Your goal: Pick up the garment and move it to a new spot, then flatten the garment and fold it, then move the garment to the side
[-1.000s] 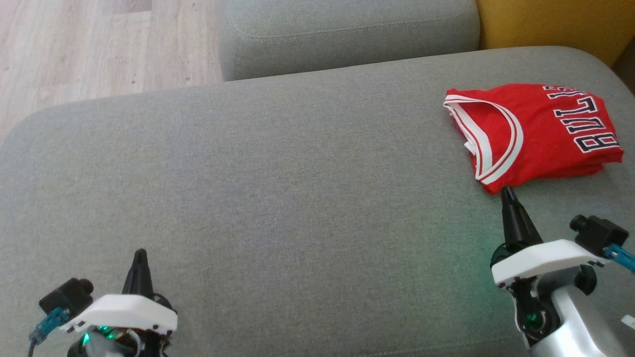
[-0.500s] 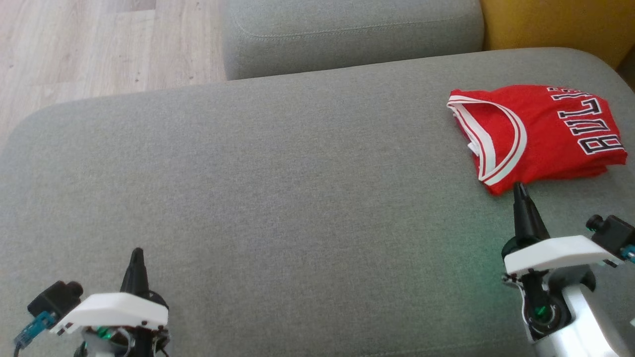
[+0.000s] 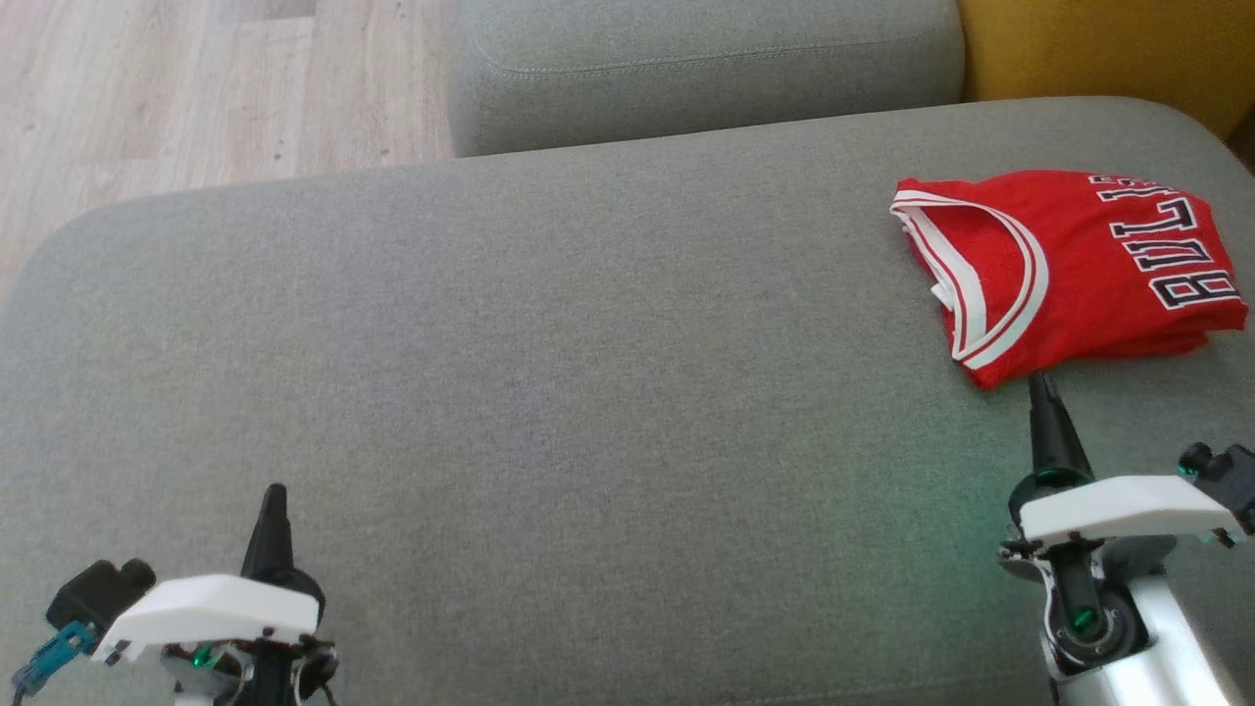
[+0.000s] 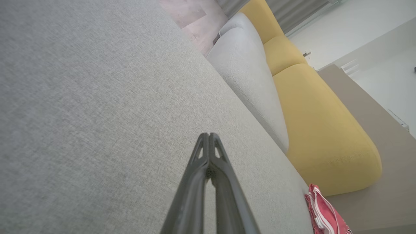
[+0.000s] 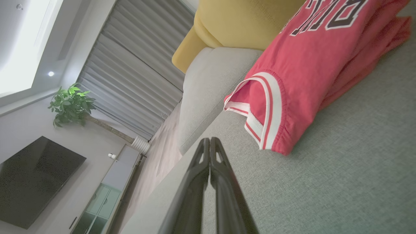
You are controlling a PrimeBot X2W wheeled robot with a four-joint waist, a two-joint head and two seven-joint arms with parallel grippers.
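Here, at the lower left of the head view, the left gripper (image 3: 275,495) hovers over the wide grey seat cushion (image 3: 588,392). Its jaws are together with nothing between them, and in the left wrist view the two dark fingers (image 4: 195,182) meet at their tips above bare fabric. Pale wood floor (image 3: 196,88) shows beyond the cushion's far left edge, and a second grey cushion (image 3: 686,69) lies across the top middle.

Further right, the garment (image 3: 1079,275), a red jersey with white trim and black lettering, lies folded into a compact rectangle near the seat's far right end. Its collar faces left and a yellow cushion (image 3: 1098,49) stands behind it.

The right gripper (image 3: 1039,380) sits at the lower right and points up at the jersey's near corner, its tip just beside the cloth but not gripping it. The jaws are closed and empty, and the right wrist view shows the joined fingers (image 5: 195,188) a little apart from the trimmed edge.
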